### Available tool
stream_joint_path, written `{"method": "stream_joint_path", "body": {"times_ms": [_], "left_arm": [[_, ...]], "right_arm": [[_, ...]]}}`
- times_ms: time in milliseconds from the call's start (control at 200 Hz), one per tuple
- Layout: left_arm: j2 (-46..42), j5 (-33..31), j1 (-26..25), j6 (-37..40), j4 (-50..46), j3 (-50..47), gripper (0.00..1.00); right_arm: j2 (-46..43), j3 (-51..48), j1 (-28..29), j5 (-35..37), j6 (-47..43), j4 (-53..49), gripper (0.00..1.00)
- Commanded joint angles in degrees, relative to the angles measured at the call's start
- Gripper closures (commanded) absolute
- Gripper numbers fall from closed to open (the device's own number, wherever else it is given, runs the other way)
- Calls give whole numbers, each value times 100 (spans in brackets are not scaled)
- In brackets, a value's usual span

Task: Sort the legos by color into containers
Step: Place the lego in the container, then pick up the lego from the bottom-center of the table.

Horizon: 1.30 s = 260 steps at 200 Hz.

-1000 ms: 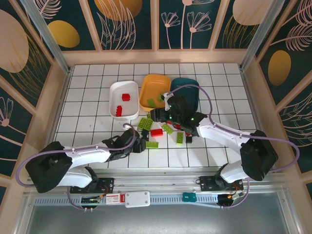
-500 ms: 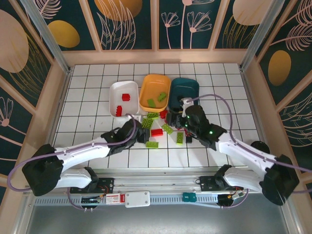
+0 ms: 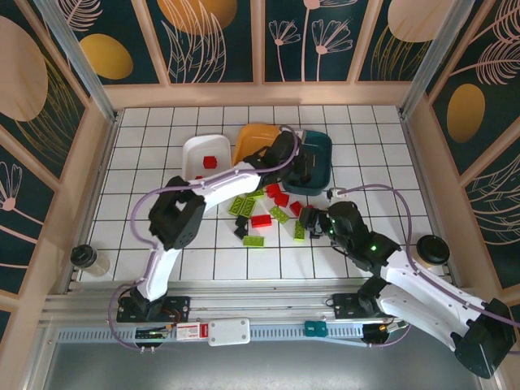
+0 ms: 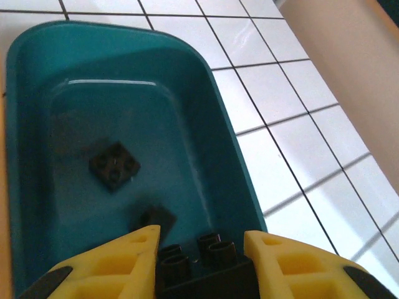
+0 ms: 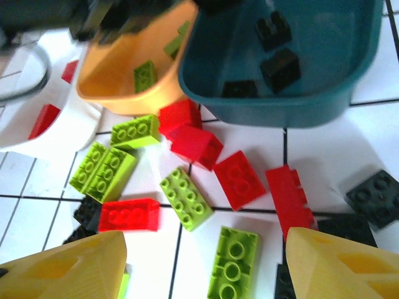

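Across surface (image 3: 162,203) to teal tray (image 4: 218,156) with left pincer (image 4: 201,242), down at the pile a second ago; clamped on black brick (image 4: 199,271). Right pincer (image 5: 206,261) pulled back over loose legos (image 5: 187,199), spread wide, empty. Release into tray likely due.

Tiled table (image 3: 146,162) carries white tray (image 3: 195,156), orange tray (image 3: 250,136), teal tray (image 3: 322,154) abreast; loose legos (image 3: 262,220) before them, seemingly touching.

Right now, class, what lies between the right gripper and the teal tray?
Loose red legos beside the teal tray, lime legos nearer the right gripper; right wrist view.
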Motion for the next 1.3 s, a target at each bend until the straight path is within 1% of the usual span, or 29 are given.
{"method": "stream_joint_path", "body": {"times_ms": [0,125,165,245,285,365,425,480,626,726,786,956,1071,1216,1296], "left_arm": [[517,188,118,137,-657,847,68],[1079,319,127,69,-962,1709,58],[1165,382,131,30,-1017,1856,54],[1100,465,130,-20,-999,1933,37],[959,484,127,-30,-944,1867,30],[514,506,130,-16,-785,1551,21],[20,528,128,-28,-513,1053,15],[-471,537,128,-70,-196,495,12],[-1862,490,123,-199,576,-1155,9],[-2653,369,109,-303,927,-2330,1],[-3246,245,100,-368,1118,-2980,1],[-4510,-229,101,-535,1424,-4663,1],[-5078,-509,100,-591,1354,-5307,1],[-5503,-689,100,-643,1218,-5775,1],[-5676,-786,102,-661,1154,-5981,1]], "right_arm": [[-136,-150,-5,-44,256,-263,31],[-98,-205,12,-207,292,-299,30],[-50,-222,12,-289,299,-274,30],[152,-225,50,-400,347,-220,30],[274,-233,121,-394,407,-174,30],[566,-212,312,-287,551,-92,30],[838,-169,498,-105,649,-55,30],[1074,-108,669,26,723,-1,30],[1599,67,893,242,794,83,31],[1864,150,913,371,803,72,34],[1974,186,939,399,777,91,35],[2221,282,954,429,695,185,38],[2360,327,965,405,642,250,41],[2576,422,967,434,618,241,44],[2767,557,968,547,629,70,46]]}}
